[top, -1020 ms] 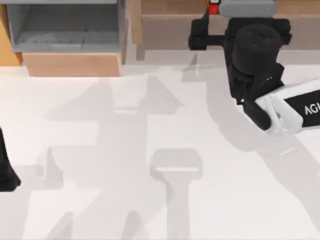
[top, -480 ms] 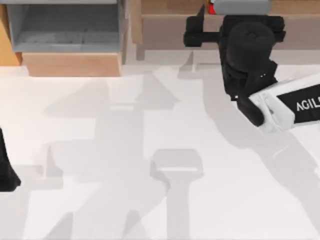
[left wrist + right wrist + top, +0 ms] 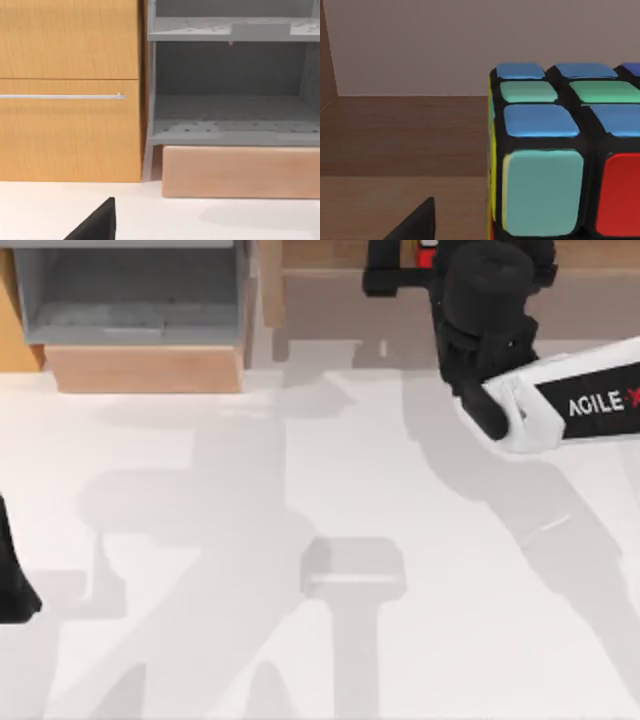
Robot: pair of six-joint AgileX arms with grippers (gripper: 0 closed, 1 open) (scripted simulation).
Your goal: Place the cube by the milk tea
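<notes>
The cube (image 3: 565,150) rests on a brown wooden shelf and looms close in the right wrist view, showing blue, green, pale and red stickers on a black grid. From above, only a red corner of the cube (image 3: 427,255) peeks out at the far edge. My right gripper (image 3: 462,252) reaches into that shelf, open around the cube without gripping it. One dark fingertip (image 3: 417,222) shows beside the cube. My left arm (image 3: 12,575) is parked at the table's left edge. The milk tea is out of view.
A grey open cabinet (image 3: 130,295) stands at the back left over a wooden block (image 3: 145,368). Beside it, the left wrist view shows an orange drawer front (image 3: 70,90). The wooden shelf's front board (image 3: 330,300) runs along the back.
My right arm has moved toward the back of the table, pushing its gripper deeper into the shelf. The cube's red corner stayed where it was. The left arm has not moved.
</notes>
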